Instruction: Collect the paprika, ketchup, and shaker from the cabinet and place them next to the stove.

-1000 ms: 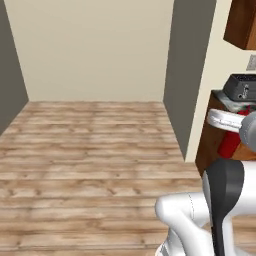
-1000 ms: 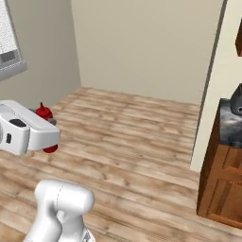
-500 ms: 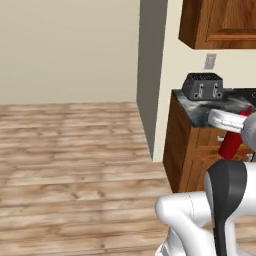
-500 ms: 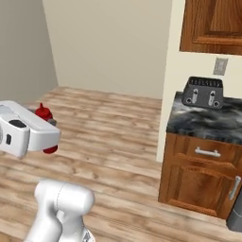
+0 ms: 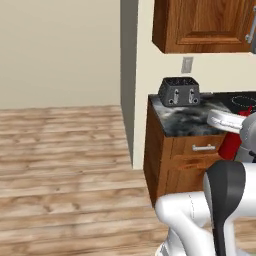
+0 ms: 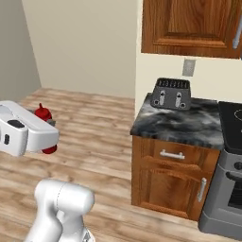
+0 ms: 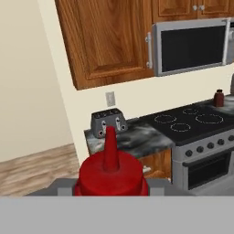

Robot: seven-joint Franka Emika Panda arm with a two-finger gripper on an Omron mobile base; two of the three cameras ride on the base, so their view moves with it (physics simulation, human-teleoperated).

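Note:
My gripper is shut on the ketchup, a bright-red squeeze bottle whose pointed nozzle rises in the middle of the hand view. The left base view has the ketchup at the right edge, under the white hand. Its red top shows above the hand in the right base view, over the wood floor. Beyond the bottle lies the stove, a black cooktop with white rings and dark knobs. The paprika, a reddish-brown jar, stands on the counter just right of the stove. The shaker is out of view.
A dark toaster sits on the marble counter left of the stove. Shut wooden wall cabinets hang above, and a microwave hangs over the cooktop. Open wood floor stretches to the left.
The whole picture has swung: the base has turned, bringing the counter, toaster, wall cabinets and stove into view. The ketchup stays held in the gripper.

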